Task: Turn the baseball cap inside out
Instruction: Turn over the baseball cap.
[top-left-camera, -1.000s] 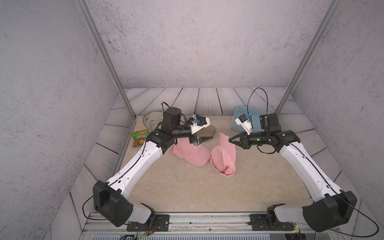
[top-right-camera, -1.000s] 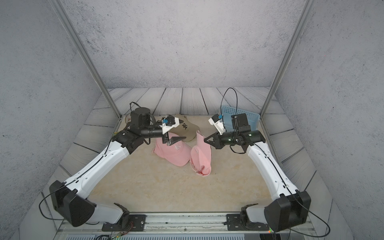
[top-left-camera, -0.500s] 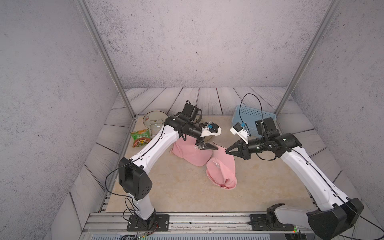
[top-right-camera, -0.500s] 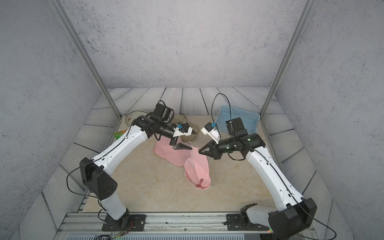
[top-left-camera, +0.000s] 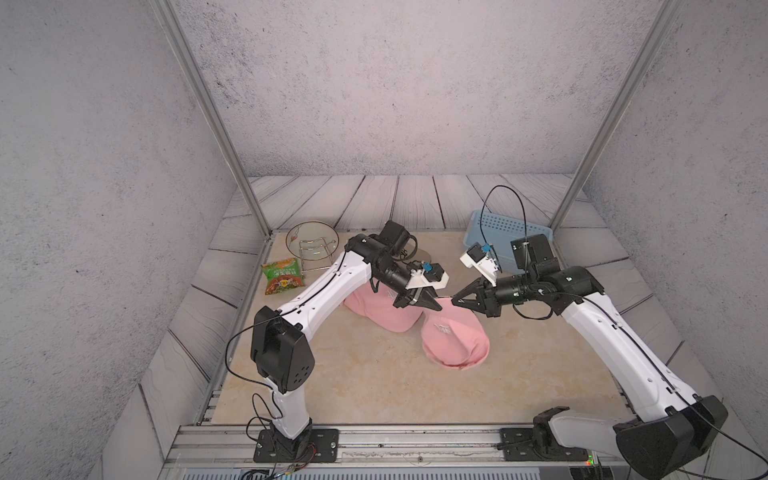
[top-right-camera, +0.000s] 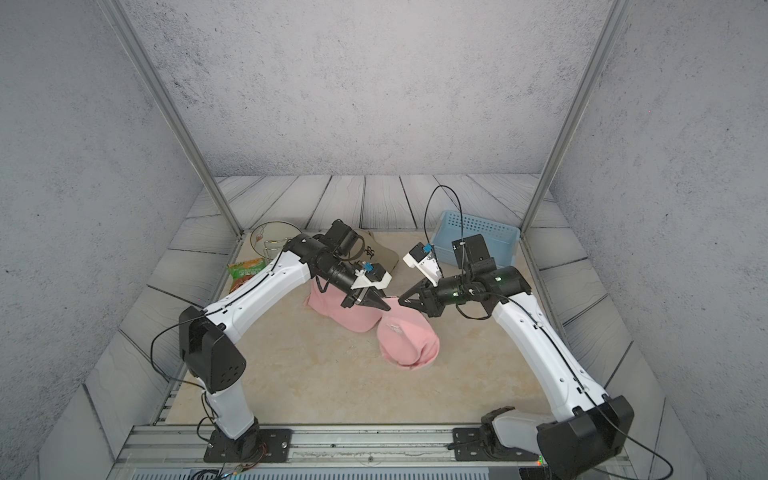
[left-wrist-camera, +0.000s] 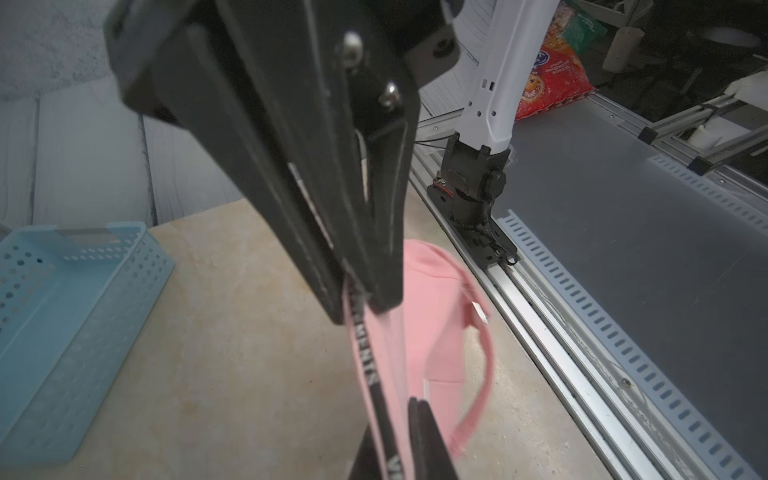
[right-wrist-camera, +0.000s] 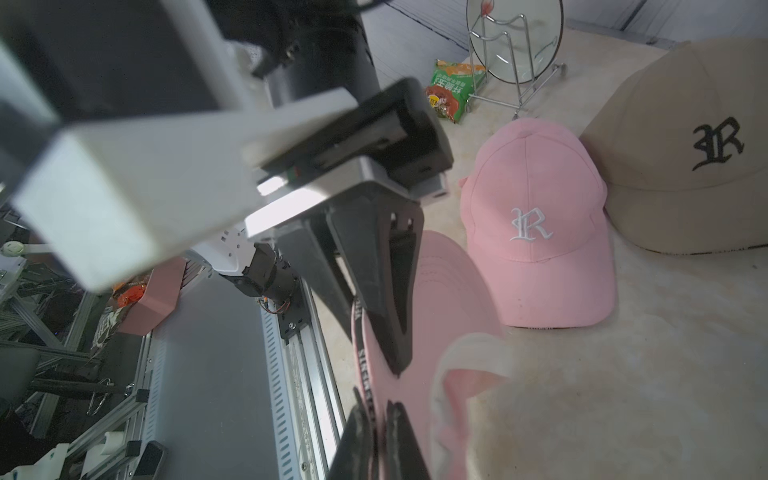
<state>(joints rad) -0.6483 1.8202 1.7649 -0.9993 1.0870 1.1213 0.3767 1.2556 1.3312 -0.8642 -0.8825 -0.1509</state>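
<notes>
At the middle of the tan desk (top-left-camera: 374, 386) we hold the pink baseball cap (top-left-camera: 455, 338) by its rim, left tool (top-left-camera: 432, 304) and right tool (top-left-camera: 458, 301) both pinched tight on it, but its outside shows, so the flipping is not done yet.

Both top views give you the whole table (top-left-camera: 374, 386) from high above the front rail (top-left-camera: 415, 442), facing the back wall (top-left-camera: 395, 83). Each wrist camera sits close behind its own jaws, looking across at the opposite arm's base (left-wrist-camera: 469, 195); both share the hanging pink cap (left-wrist-camera: 436, 316).
</notes>
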